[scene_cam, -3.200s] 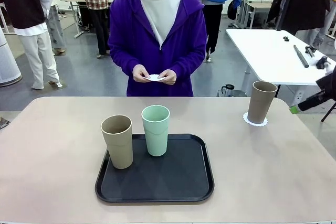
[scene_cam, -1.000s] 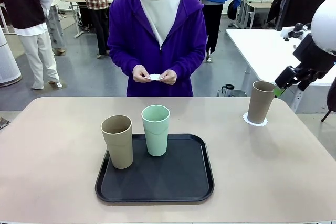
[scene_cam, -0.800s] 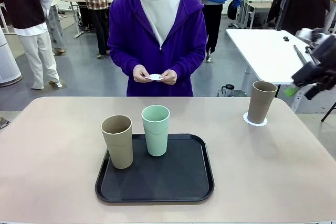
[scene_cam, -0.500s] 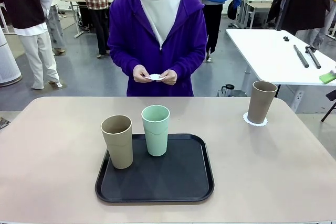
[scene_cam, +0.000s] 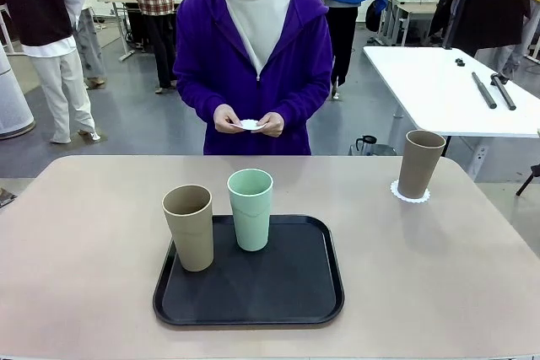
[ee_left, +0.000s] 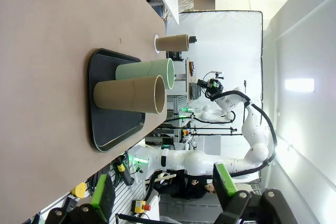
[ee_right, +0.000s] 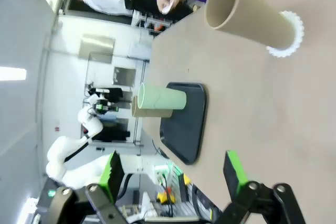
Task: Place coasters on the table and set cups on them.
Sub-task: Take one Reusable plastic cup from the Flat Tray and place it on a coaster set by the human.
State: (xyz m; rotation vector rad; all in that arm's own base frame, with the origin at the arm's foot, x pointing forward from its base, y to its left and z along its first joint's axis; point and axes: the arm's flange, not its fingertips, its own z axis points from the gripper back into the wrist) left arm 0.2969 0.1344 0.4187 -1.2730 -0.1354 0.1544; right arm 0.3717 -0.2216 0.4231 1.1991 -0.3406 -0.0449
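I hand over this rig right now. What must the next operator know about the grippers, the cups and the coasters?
Left gripper: open, empty, clear of the cups.
Right gripper: open, empty.
Done: one tan cup stands on a coaster at the far right of the table.
Left: the mint cup and the second tan cup stand on the black tray. The person's hands hold a white coaster, not yet laid down.

No text, label or number seems readable anywhere in these views.
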